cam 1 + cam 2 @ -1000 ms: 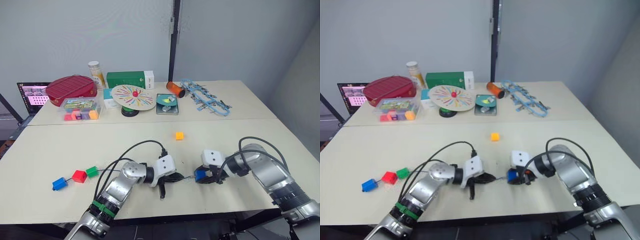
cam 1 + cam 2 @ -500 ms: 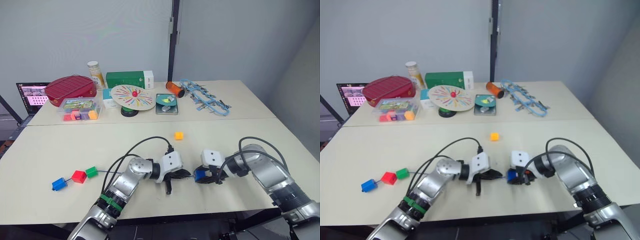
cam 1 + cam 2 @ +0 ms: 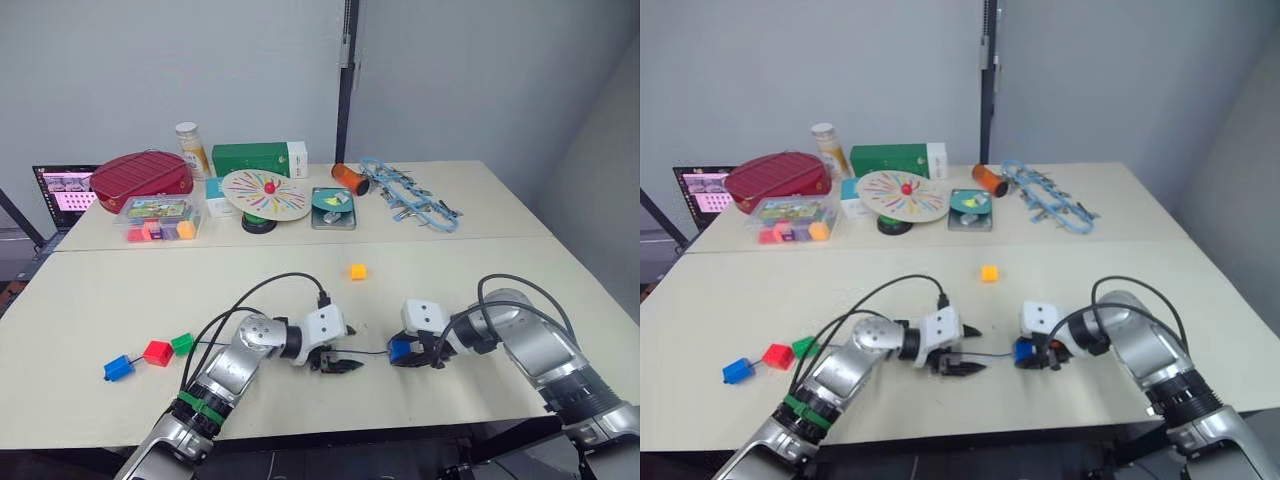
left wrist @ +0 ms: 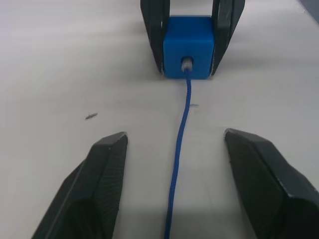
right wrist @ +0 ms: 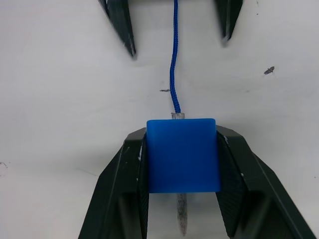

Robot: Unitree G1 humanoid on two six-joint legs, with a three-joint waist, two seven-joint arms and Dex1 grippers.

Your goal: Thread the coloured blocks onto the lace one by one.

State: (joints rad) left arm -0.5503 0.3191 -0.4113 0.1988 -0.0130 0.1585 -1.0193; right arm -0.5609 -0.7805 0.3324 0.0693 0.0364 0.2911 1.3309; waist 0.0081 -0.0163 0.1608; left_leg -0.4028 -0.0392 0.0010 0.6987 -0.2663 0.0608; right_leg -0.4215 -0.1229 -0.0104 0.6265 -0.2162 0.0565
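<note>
Two pale tables (image 3: 480, 265) stand pushed together in front of a grey wall. A laptop stands beyond the far table's left edge; along the far table sit a red case (image 3: 142, 174), a clear tray (image 3: 160, 218) of small coloured pieces, a green box (image 3: 258, 158), a round disc on a stand (image 3: 266, 194), and a light-blue chain tangle (image 3: 410, 196).

On the near table the right gripper (image 5: 182, 174) pinches a blue block (image 5: 182, 155) between its two black fingers, one on each side face. The lace (image 4: 180, 144), a thin dark-blue cord, runs straight across the tabletop into the hole in the block's near face, and its pale stiff tip (image 5: 181, 216) pokes out of the far side between the right fingers.

The left gripper (image 4: 179, 186) faces the right one across a short gap, its fingers spread wide, one on each side of the lace and not touching it. The lace passes between them.

Toward the left edge of the near table, a second blue block (image 3: 118, 369), a red block (image 3: 157, 352) and a green block (image 3: 183, 343) lie in a close row. An orange-yellow block (image 3: 358, 271) sits alone farther back, near the middle of the table, well apart from both grippers.
</note>
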